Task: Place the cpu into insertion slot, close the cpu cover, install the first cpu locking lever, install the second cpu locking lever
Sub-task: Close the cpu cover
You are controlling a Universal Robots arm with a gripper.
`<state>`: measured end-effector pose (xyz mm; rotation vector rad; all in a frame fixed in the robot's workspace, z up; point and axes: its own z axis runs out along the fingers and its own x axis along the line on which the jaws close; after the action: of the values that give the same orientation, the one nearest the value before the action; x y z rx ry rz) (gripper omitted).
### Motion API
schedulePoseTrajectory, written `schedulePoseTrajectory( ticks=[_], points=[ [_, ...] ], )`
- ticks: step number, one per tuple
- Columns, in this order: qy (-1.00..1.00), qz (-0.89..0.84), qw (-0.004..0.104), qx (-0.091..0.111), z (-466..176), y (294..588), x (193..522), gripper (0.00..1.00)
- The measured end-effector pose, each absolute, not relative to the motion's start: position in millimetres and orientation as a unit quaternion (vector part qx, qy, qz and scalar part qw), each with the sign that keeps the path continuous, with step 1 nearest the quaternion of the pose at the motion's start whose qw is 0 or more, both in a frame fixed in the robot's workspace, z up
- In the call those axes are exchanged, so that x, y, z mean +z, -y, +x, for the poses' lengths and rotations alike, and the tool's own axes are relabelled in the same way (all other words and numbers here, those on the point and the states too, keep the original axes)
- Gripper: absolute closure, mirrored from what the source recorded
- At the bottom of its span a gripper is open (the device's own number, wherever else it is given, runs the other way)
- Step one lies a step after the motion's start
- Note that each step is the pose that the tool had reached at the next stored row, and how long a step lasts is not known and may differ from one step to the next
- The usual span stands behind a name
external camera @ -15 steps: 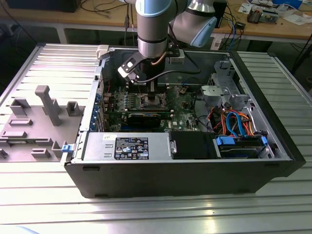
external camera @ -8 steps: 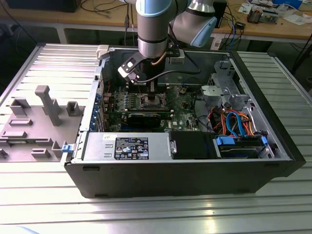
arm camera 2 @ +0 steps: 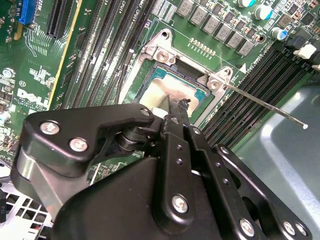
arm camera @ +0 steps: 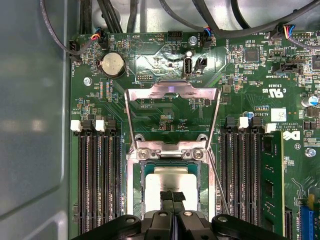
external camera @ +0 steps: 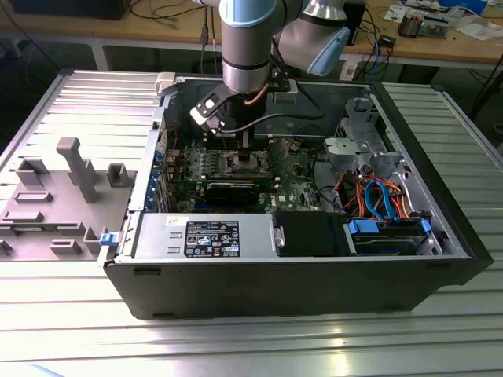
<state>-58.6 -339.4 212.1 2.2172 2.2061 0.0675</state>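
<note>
The cpu [arm camera: 167, 181] lies flat in the insertion slot [arm camera: 131, 192], its silver-grey top showing in both wrist views [arm camera 2: 159, 96]. The cpu cover [arm camera: 172, 92] stands swung open on its hinge, away from the socket. My gripper [arm camera: 173, 195] hangs right over the cpu with its two black fingers pressed together and their tips at the chip's top [arm camera 2: 182, 105]. A thin metal locking lever [arm camera 2: 265, 105] sticks out sideways, unlatched, from the socket's corner. In the exterior view the gripper [external camera: 245, 145] reaches down into the open computer case above the insertion slot [external camera: 247, 162].
Rows of black memory slots [arm camera: 97, 175] flank the socket on both sides, one filled with a green module [arm camera: 271, 180]. Black cables [arm camera: 150, 15] run past the board's edge. The case holds a power supply [external camera: 204, 236] and drive bays with orange and blue cables [external camera: 377, 196].
</note>
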Motion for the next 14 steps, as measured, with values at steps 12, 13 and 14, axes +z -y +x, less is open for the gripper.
schedulePoseTrajectory(
  ticks=[12, 13, 14],
  points=[
    [-0.705, 0.709, 0.006, 0.021, -59, 339, 239, 0.89],
    [-0.705, 0.709, 0.006, 0.021, -59, 339, 239, 0.89],
    [-0.705, 0.709, 0.006, 0.021, -59, 339, 239, 0.89]
  ],
)
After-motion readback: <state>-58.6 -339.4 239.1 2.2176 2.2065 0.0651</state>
